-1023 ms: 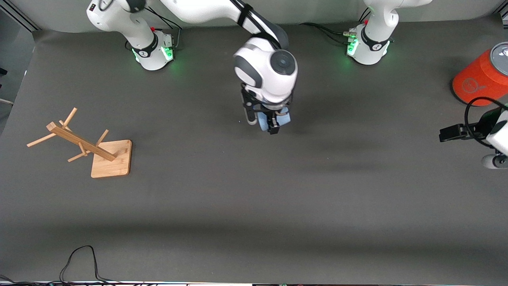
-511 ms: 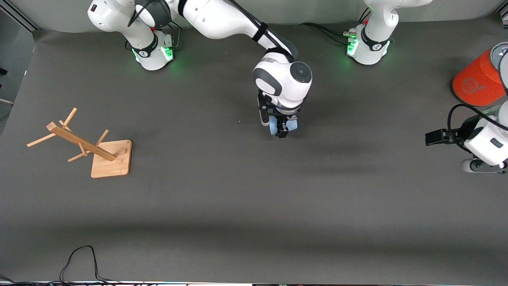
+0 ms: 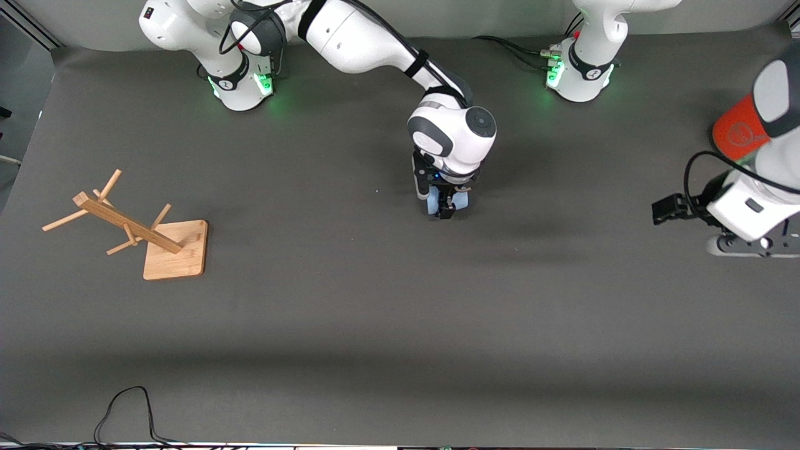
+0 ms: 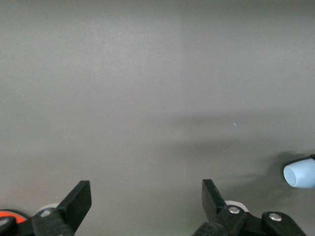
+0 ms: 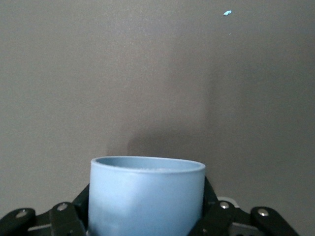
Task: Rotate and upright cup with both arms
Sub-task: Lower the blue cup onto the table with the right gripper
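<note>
The pale-blue cup [image 3: 461,200] is down on the middle of the table, mostly hidden under the right arm's wrist. My right gripper [image 3: 445,209] is shut on it. In the right wrist view the cup [image 5: 146,196] fills the space between the black fingers [image 5: 210,199], its open rim pointing away from the gripper [image 5: 146,209]. My left gripper [image 3: 664,209] hovers over the left arm's end of the table, open and empty. In the left wrist view its gripper [image 4: 146,199] stands wide, and the cup [image 4: 299,173] shows small at the frame's edge.
A large orange cylinder [image 3: 740,134] stands at the left arm's end, partly covered by that arm. A wooden peg rack on a square base [image 3: 175,250] stands toward the right arm's end. A black cable [image 3: 125,406] loops at the table's near edge.
The right arm has carried the cup a little toward the left arm's end of the table. The left gripper has moved in toward the middle, still open.
</note>
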You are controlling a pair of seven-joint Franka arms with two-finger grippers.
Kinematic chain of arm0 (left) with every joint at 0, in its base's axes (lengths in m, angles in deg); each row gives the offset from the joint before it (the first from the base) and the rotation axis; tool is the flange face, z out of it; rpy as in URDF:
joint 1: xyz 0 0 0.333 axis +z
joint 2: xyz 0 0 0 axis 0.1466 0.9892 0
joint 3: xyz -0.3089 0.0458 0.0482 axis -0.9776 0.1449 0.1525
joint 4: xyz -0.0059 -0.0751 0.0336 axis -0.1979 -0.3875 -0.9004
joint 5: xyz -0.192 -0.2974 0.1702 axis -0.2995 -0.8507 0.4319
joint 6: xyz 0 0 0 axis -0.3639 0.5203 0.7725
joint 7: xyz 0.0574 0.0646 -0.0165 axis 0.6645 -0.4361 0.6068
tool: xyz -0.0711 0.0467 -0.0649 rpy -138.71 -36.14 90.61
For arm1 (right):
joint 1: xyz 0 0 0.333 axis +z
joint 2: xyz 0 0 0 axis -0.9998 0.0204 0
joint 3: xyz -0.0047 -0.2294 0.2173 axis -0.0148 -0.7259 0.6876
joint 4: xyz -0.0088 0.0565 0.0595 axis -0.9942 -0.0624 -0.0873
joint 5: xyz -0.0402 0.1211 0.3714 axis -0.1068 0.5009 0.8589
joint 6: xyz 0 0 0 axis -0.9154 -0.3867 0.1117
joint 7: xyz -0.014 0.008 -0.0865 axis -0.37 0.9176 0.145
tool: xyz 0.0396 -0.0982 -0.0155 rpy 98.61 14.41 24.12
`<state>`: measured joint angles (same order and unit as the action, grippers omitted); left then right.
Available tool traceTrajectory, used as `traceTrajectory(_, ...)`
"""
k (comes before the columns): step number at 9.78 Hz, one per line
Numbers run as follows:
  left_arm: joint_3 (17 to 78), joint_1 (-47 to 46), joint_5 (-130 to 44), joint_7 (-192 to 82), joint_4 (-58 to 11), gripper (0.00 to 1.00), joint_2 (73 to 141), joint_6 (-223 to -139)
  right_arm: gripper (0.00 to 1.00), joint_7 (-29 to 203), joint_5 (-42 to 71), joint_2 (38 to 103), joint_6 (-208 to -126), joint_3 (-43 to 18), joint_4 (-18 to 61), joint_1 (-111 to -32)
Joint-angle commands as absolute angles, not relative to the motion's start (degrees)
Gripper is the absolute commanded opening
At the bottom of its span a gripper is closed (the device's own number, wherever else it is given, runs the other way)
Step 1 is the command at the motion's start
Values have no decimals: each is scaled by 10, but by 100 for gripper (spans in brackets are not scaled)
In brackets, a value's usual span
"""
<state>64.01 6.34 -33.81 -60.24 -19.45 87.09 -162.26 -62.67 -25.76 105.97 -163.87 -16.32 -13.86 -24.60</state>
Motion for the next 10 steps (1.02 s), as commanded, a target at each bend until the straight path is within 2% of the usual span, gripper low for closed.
traceTrajectory(1,646,59,-340,-629,-216,100,861,-1642,75,-657,-281,1077,-1632,-168,-166,-241)
traceTrajectory(2,649,61,-341,-675,-199,100,881,-1639,100,-663,-282,1077,-1632,-168,-166,-241)
traceTrajectory(8,649,58,-340,-670,-184,100,910,-1639,100,-658,-282,1074,-1632,-168,-165,-241)
traceTrajectory(10,649,58,-342,-668,-179,100,927,-1643,100,-647,-282,1053,-1615,-170,-164,-242)
